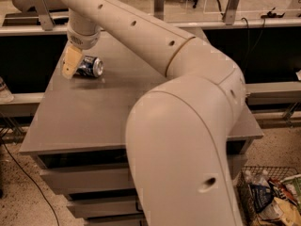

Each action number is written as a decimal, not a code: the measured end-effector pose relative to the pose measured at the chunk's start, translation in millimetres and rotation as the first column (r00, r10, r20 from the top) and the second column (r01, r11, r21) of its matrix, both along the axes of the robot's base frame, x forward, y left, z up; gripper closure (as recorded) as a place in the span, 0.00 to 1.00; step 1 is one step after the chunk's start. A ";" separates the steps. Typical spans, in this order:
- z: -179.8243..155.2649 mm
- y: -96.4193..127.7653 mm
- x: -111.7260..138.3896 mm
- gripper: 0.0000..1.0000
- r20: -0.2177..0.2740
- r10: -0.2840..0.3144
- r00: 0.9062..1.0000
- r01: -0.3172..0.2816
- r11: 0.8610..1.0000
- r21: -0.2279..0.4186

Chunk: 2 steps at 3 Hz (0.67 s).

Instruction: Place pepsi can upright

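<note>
The pepsi can (90, 66) lies on its side near the far left of the grey table (84, 112), its silver end facing right. My gripper (71, 63) hangs from the arm right at the can's left end, its tan fingers (72, 61) overlapping the can. The arm (183, 93) fills the middle and right of the view and hides much of the table.
The table has drawers below its front edge (80, 178). A wire basket with packets (273, 197) stands on the floor at the lower right. Benches and metal stands line the back (225, 8).
</note>
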State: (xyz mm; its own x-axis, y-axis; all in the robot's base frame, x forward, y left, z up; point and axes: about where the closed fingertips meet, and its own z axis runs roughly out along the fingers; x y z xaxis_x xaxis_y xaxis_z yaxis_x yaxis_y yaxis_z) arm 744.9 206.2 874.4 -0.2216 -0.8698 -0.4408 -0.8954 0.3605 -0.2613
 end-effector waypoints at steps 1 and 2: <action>-21.3 4.9 3.4 0.00 -0.038 0.004 0.999 -0.006 0.999 -0.050; -34.6 6.3 2.5 0.17 -0.070 0.000 0.998 -0.006 0.996 -0.086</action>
State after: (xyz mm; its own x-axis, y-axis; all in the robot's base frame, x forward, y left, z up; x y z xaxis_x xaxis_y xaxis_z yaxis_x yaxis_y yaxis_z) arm 747.3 212.5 839.7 -0.2462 -0.9047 -0.3478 -0.9138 0.3363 -0.2279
